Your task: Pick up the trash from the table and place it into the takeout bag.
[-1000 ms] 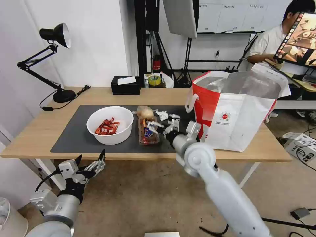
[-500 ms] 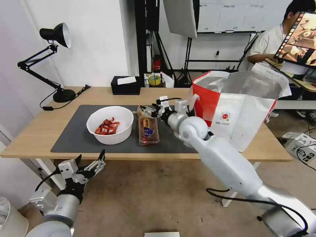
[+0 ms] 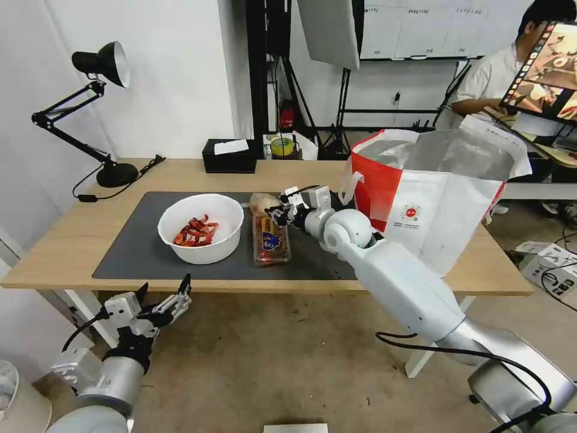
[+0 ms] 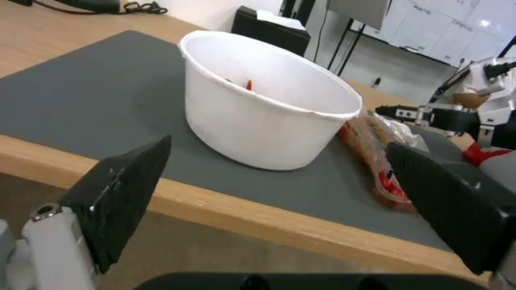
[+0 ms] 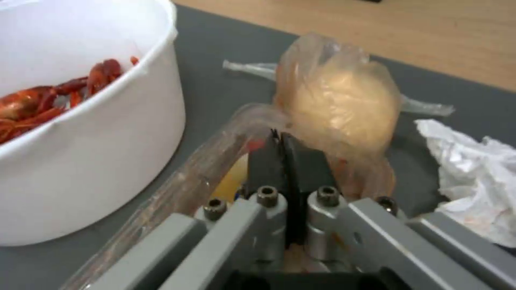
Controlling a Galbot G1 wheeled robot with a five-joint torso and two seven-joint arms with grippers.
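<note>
— So how much of the job can be counted as done?

— Nothing is seen to have been bagged yet, as far as can be judged. At the lower left of the head view the left gripper (image 3: 165,300) is parked below the table (image 3: 72,240) edge, its fingers held wide apart with nothing between them. Further in, on the dark mat (image 3: 132,240), the white bowl (image 3: 201,228) of crayfish shells is found, and just beside it the clamshell tray (image 3: 271,240).

— And the working arm?

— The right gripper (image 3: 277,211) is placed at the far end of the tray, at the middle of the frame. In the right wrist view its fingers (image 5: 285,157) are pressed together, pinched on the thin plastic where the tray rim and the small beige-filled bag (image 5: 338,100) meet; which of the two is actually caught cannot be told. The crumpled tissue (image 5: 473,161) is left on the mat just beside it.

— So everything remains?

— All four pieces are judged to be outstanding. The takeout bag (image 3: 433,210) is stood open at the right of the head view, well apart from the bowl.

— Any writing?

— A small round red logo is printed on the bag's white face with a line of tiny characters beneath, too small to be read. A blue label is seen on the tray, also illegible.
</note>
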